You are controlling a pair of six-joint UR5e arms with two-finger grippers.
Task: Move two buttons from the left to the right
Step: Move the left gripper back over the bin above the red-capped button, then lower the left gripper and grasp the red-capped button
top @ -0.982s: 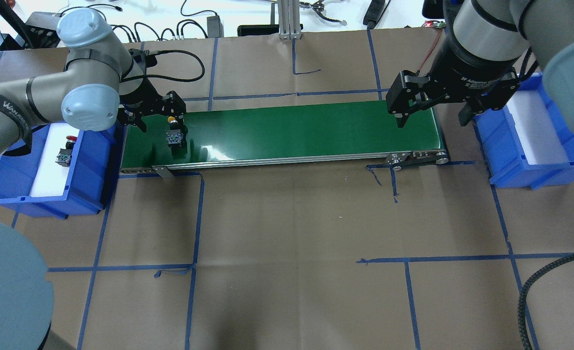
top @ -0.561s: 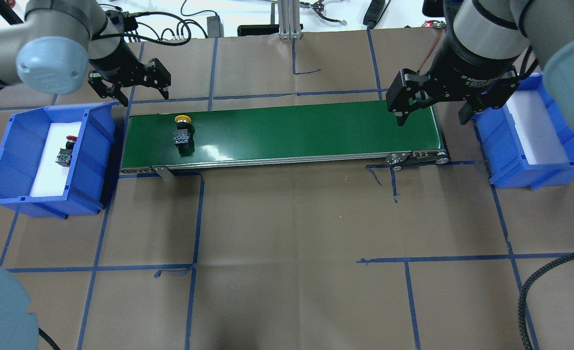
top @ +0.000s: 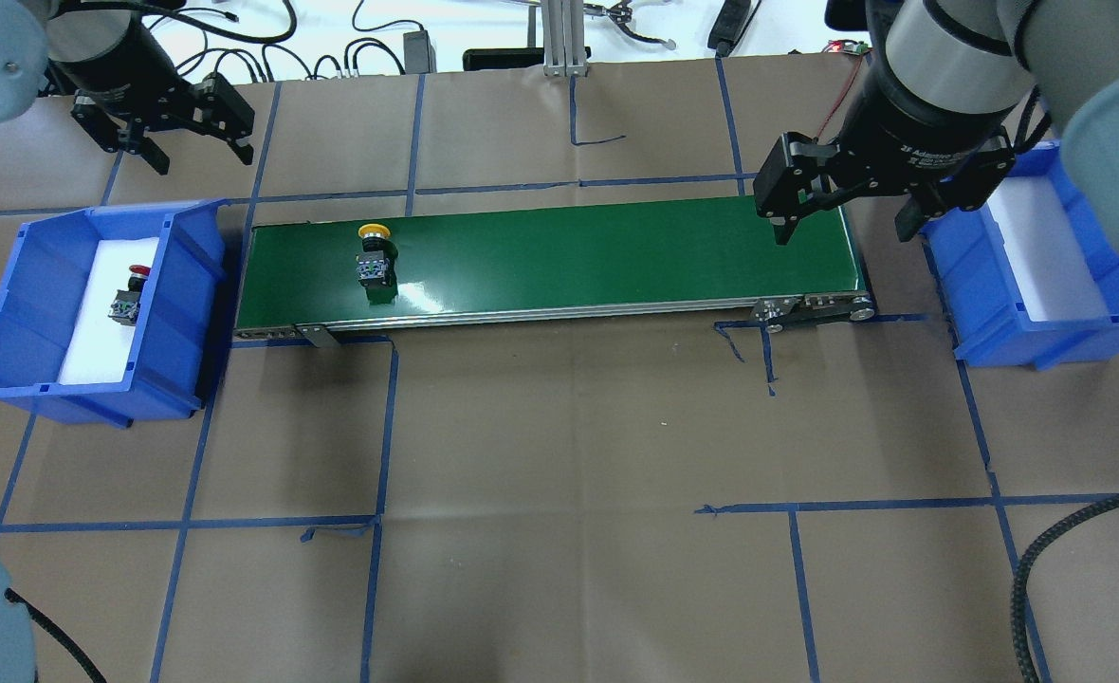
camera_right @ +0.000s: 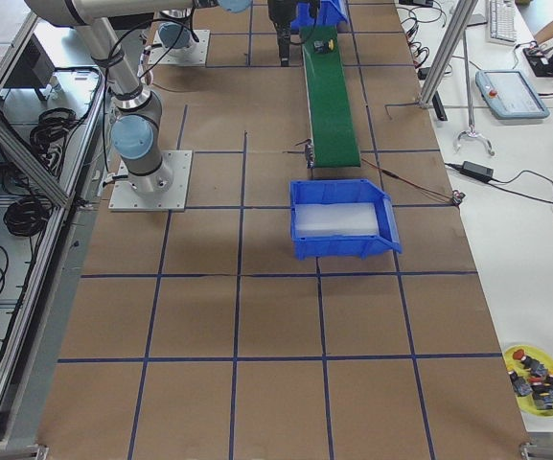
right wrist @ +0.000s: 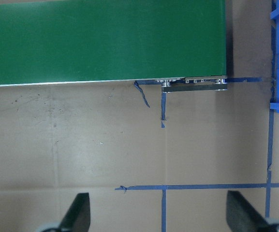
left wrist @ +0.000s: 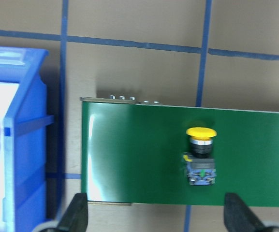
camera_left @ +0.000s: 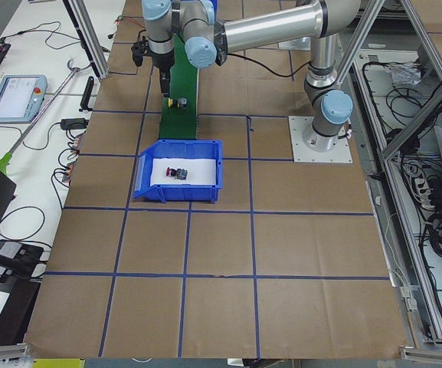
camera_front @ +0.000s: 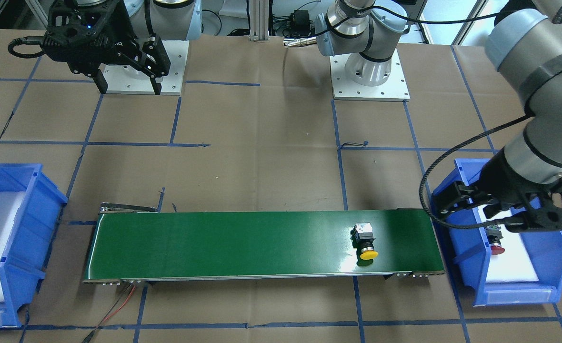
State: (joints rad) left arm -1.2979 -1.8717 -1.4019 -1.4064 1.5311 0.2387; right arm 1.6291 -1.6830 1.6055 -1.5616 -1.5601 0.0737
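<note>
Yellow-capped button [top: 373, 258] and red-capped button [top: 130, 296] are dark-bodied; green belt [top: 616, 251], blue bin [top: 190, 275], brown table [top: 569, 427] gridded blue.

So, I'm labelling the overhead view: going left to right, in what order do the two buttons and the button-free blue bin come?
Red-capped button → yellow-capped button → right blue bin.

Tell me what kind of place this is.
Probably a robotics lab or test cell: two arms bolted to a paper-covered table gridded with blue tape, a small green conveyor between two blue bins, and a teach pendant and loose cables on the side bench.
</note>
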